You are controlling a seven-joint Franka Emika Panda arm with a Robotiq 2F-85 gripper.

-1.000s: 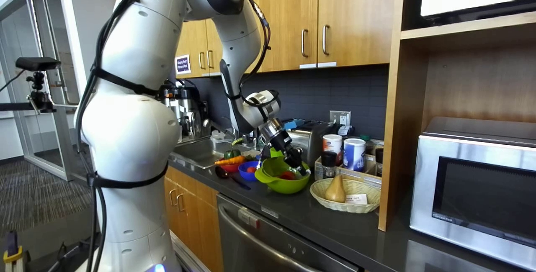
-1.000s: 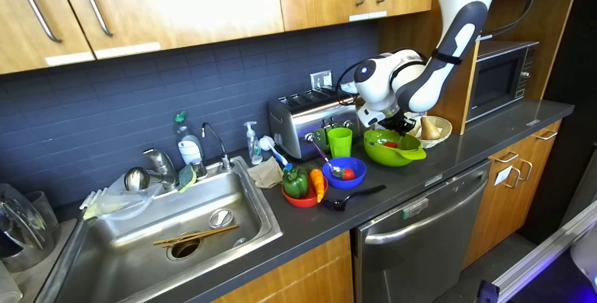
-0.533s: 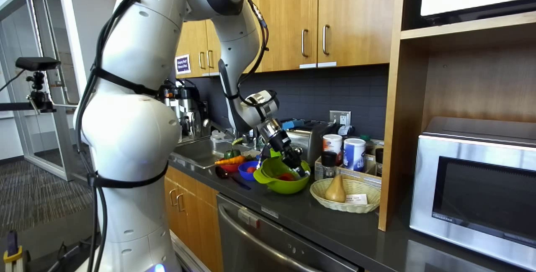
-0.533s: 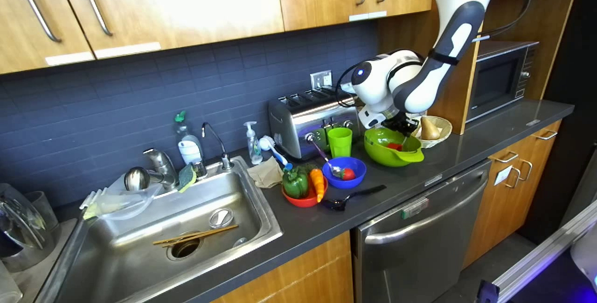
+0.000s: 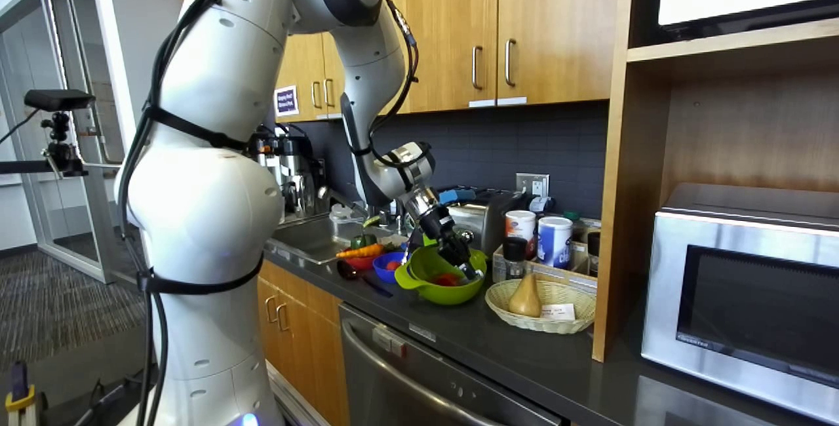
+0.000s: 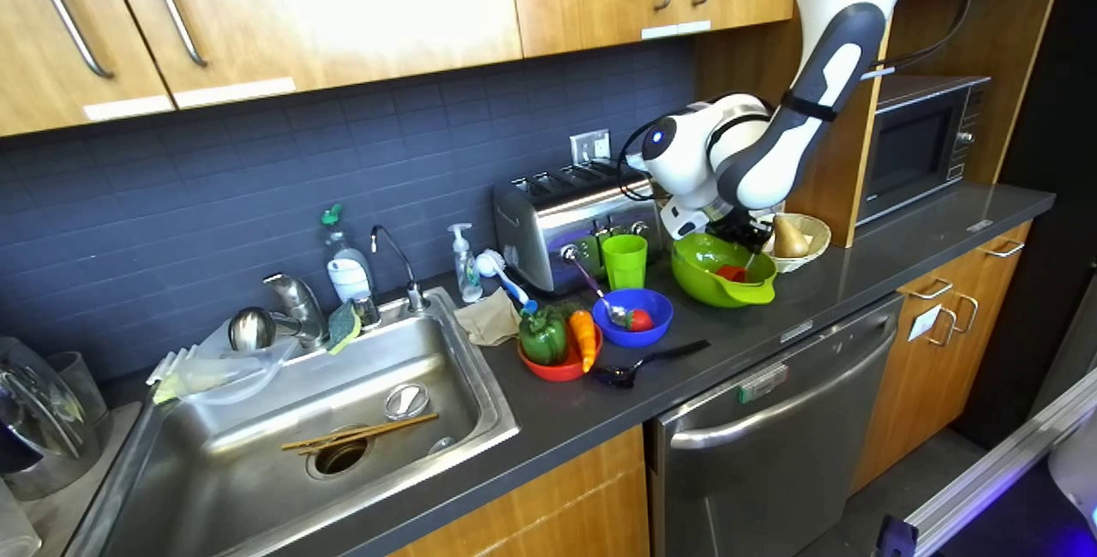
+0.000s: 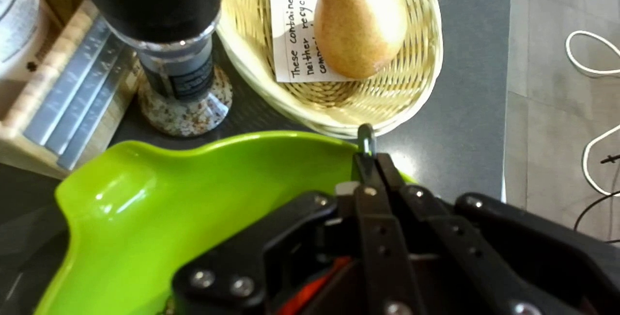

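Wrist view | I see the gripper (image 7: 372, 165), fingers squeezed together on a thin metal piece (image 7: 366, 140) | where: at the mouth of the green mixing bowl (image 7: 111, 208) on the counter (image 7: 470, 126), something red (image 6: 731, 272) inside | near: wicker basket (image 7: 421, 43), spice grinder (image 7: 181, 72)

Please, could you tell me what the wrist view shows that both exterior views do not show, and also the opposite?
Only the wrist view: readable handwriting on the white paper card, and thin white cables on the grey floor.

Only the exterior views: the stainless-steel sink, the silver metal toaster and the small round blue bowl.

Shared: the large lime-green bowl, the oval pale woven basket with the tan pear-shaped fruit inside, and the black metal pincer at the lime-green bowl.
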